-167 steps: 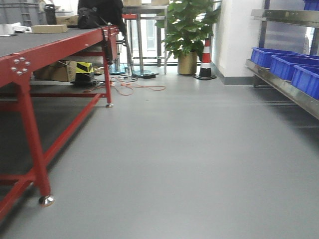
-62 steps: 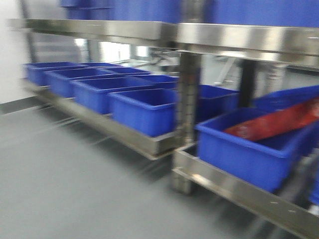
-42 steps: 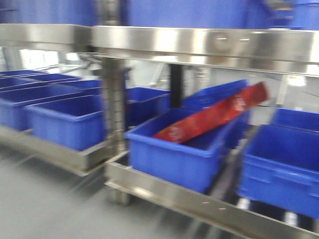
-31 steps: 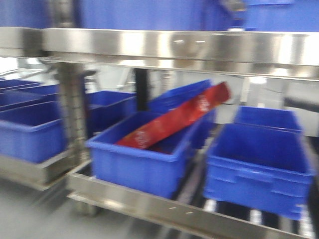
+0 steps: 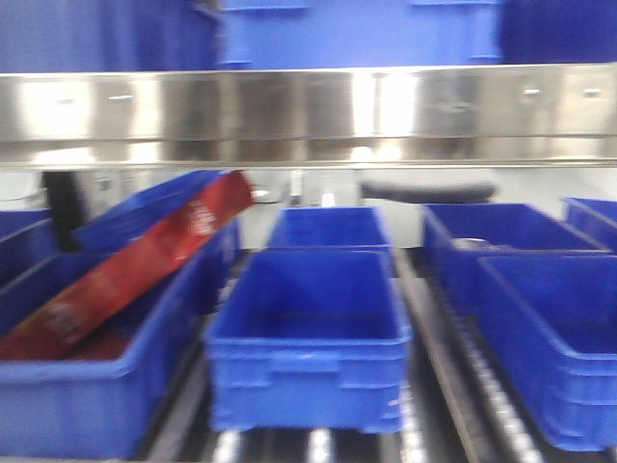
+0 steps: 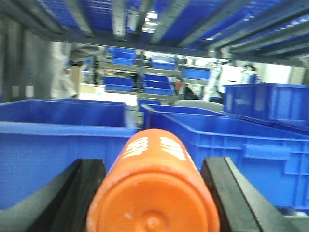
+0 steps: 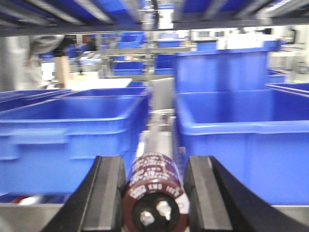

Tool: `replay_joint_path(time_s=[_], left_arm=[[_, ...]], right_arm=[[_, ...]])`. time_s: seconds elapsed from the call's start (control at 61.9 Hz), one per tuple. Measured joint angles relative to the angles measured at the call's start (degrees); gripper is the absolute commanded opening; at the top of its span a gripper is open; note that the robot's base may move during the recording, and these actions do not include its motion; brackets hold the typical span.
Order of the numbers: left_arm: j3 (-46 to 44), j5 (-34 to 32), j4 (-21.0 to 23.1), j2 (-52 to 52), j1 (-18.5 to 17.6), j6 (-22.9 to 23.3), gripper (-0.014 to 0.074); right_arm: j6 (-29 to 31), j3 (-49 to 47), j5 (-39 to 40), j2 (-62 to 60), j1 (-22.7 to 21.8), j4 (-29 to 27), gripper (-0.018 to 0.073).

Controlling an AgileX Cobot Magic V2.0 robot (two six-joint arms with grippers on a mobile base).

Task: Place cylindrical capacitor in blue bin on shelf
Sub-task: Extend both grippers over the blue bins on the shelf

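The left gripper [image 6: 152, 179] points level into the shelf [image 5: 308, 114]. Its jaws are closed against both sides of the capacitor [image 6: 153, 212], which lies lengthwise between them with its flat orange end toward the wrist camera. The capacitor hangs in the air in front of the blue bins [image 6: 63, 154], not inside one. The right gripper [image 7: 155, 186] is held the same way, level and facing the bins. Its jaws are clamped on a dark cylinder [image 7: 154, 193] with two metal studs on its end.

Neither arm shows in the front view. All three views are soft. The white print on the capacitor and the label on the dark cylinder are too blurred to read, and the frame cuts off both cylinders at the bottom. A red packet [image 5: 116, 280] leans in the left-hand bin, its lower end hidden behind the bin wall.

Half a second ago the front view met the shelf at an angle, with the packet's bin near the middle and an upright post at left. Now the steel rail runs straight across, the post is out of view, and the middle bin [image 5: 308, 333] sits centred on the rollers [image 5: 463, 371].
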State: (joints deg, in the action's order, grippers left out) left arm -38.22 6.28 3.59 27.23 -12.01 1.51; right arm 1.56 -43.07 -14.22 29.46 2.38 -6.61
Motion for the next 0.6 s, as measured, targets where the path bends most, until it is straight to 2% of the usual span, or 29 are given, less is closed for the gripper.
replay_joint_path(time_s=[0.597], left_arm=[[0.0, 0.2, 0.0, 0.0, 0.0, 0.0, -0.0111]], right_arm=[[0.0, 0.0, 0.0, 0.0, 0.0, 0.0, -0.0165]])
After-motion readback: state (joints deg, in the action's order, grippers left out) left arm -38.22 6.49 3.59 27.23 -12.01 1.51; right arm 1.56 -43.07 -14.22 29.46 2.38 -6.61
